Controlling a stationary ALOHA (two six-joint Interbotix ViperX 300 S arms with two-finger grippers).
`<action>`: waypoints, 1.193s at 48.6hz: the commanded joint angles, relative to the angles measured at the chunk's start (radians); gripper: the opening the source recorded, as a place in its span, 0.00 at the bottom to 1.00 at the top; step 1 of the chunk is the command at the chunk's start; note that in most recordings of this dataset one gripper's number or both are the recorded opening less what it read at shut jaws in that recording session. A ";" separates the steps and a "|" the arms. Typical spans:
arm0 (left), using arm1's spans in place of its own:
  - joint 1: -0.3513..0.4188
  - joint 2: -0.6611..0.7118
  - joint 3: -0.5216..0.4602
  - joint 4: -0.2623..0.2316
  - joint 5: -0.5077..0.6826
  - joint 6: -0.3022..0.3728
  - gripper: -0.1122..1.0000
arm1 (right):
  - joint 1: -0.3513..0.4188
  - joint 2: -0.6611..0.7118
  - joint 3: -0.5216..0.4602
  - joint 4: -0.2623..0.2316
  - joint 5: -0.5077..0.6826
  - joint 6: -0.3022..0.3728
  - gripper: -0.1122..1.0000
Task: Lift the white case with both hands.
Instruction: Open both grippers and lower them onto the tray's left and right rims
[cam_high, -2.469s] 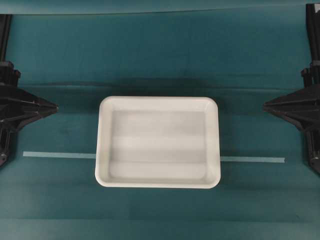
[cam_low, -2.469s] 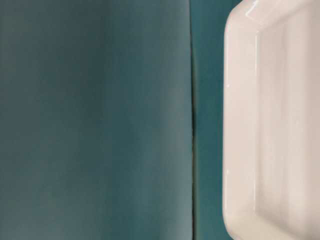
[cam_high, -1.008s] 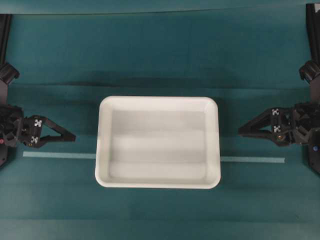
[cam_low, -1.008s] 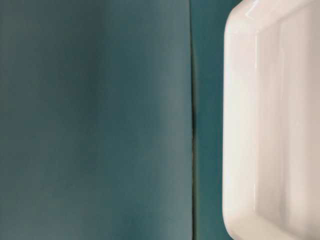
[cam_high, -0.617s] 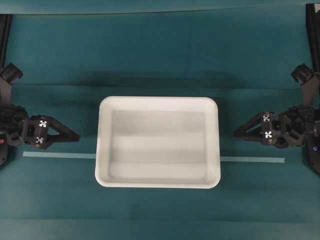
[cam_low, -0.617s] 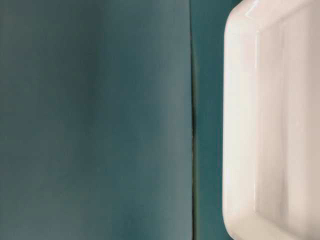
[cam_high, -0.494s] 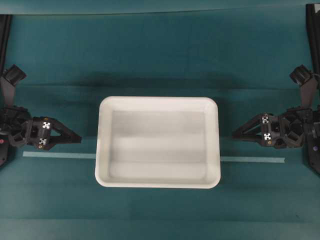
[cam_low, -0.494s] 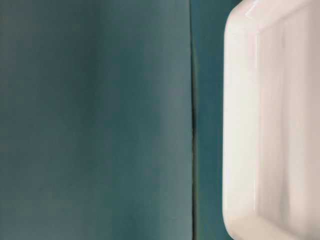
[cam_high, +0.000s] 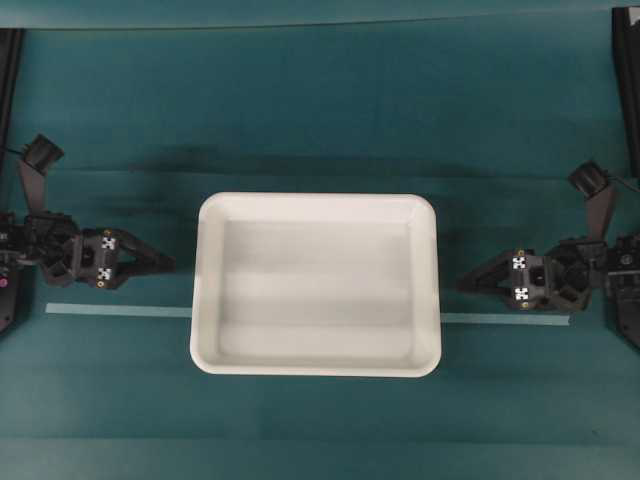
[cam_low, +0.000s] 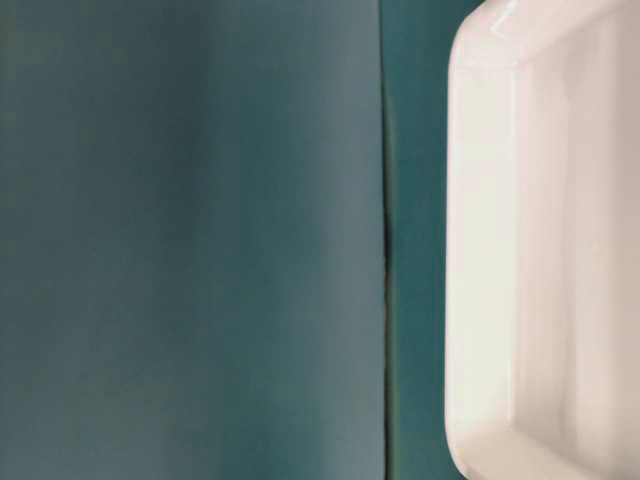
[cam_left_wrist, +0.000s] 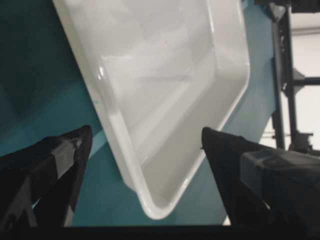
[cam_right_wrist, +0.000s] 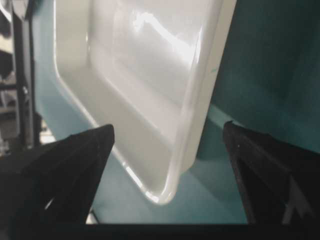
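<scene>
While the left gripper (cam_high: 170, 263) pointed at the white case (cam_high: 315, 285) with its fingers spread apart, the case lay flat mid-table on the teal cloth (cam_high: 320, 110), and the right gripper (cam_high: 462, 284) faced it, fingers likewise apart, neither touching it.

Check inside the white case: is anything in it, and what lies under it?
The white case looks empty: only its bare floor shows. A thin pale tape strip runs under it, emerging at both sides; the middle stretch is covered. It rests on teal cloth.
</scene>
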 joint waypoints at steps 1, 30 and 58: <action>-0.003 0.081 -0.009 0.005 -0.074 0.009 0.96 | 0.011 0.095 -0.012 0.002 -0.078 0.017 0.94; -0.008 0.331 -0.094 0.003 -0.270 0.038 0.96 | 0.011 0.341 -0.069 0.000 -0.314 0.075 0.94; -0.057 0.341 -0.100 0.003 -0.262 0.038 0.94 | -0.012 0.380 -0.100 -0.002 -0.341 0.075 0.90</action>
